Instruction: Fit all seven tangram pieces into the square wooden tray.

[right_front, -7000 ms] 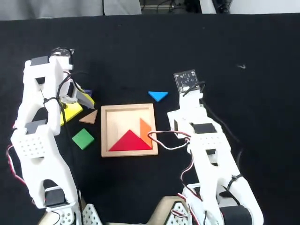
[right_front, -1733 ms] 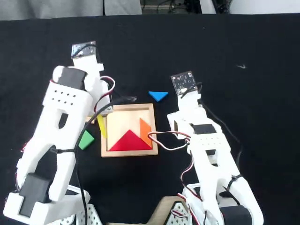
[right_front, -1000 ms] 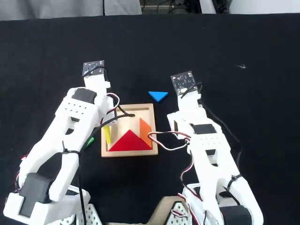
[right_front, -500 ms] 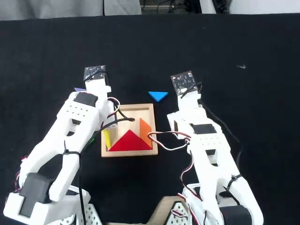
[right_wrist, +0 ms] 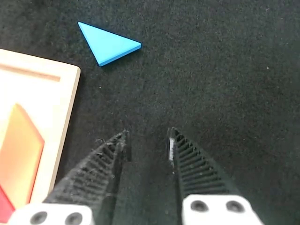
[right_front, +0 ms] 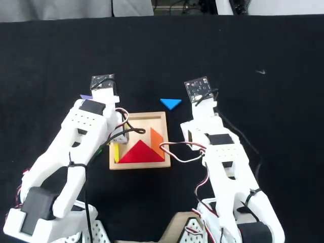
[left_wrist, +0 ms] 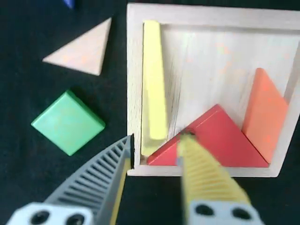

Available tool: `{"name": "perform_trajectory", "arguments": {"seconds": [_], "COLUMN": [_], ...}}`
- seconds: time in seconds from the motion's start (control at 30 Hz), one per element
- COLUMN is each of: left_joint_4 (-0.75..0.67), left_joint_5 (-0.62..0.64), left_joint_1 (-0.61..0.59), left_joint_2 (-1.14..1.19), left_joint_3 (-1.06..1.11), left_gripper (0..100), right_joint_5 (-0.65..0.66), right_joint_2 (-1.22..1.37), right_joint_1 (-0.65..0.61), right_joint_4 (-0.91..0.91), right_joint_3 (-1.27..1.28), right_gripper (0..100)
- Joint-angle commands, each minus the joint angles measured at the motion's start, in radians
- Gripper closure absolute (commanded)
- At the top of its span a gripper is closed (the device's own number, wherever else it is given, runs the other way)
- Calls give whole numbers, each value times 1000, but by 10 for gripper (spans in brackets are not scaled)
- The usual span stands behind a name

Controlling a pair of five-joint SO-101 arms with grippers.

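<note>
1. My left gripper (left_wrist: 157,146) hung open astride the yellow piece (left_wrist: 154,79), gripping nothing. The piece stood on edge along the tray (left_wrist: 206,14) wall, beside the red triangle (left_wrist: 213,140). I judged it needed tipping flat.
2. The yellow piece had come off the table into the tray. My right gripper (right_wrist: 146,140), open and empty, had stayed near the blue triangle (right_wrist: 108,45).

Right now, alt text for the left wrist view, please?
The left hand hangs open over a corner of the wooden tray, which holds a yellow piece along one wall, a red triangle and an orange piece. A green square and a pale triangle lie outside it.
</note>
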Motion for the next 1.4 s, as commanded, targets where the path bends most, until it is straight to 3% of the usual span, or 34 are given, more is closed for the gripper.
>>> {"name": "perform_trajectory", "arguments": {"seconds": [0.0, 0.23, 0.5, 0.73, 1.0, 1.37], "left_joint_4": [9, -58, -75, -78, -420, -433], "left_joint_5": [28, 34, 35, 35, 34, 25], "left_joint_1": [5, 12, 142, 153, 168, 128], "left_joint_2": [-40, -46, -46, -48, 60, 247], "left_joint_3": [-50, -50, -53, -139, -73, -84], "left_gripper": [791, 791, 791, 791, 791, 788], "right_joint_5": [9, 9, 9, 9, 9, 9], "right_joint_2": [4, 4, 4, 4, 4, 4], "right_joint_1": [-12, -12, -12, -12, -12, -12], "right_joint_4": [-20, -20, -20, -20, -20, -20], "right_joint_3": [-7, -7, -7, -7, -7, -7], "right_gripper": [861, 861, 861, 861, 861, 861]}}
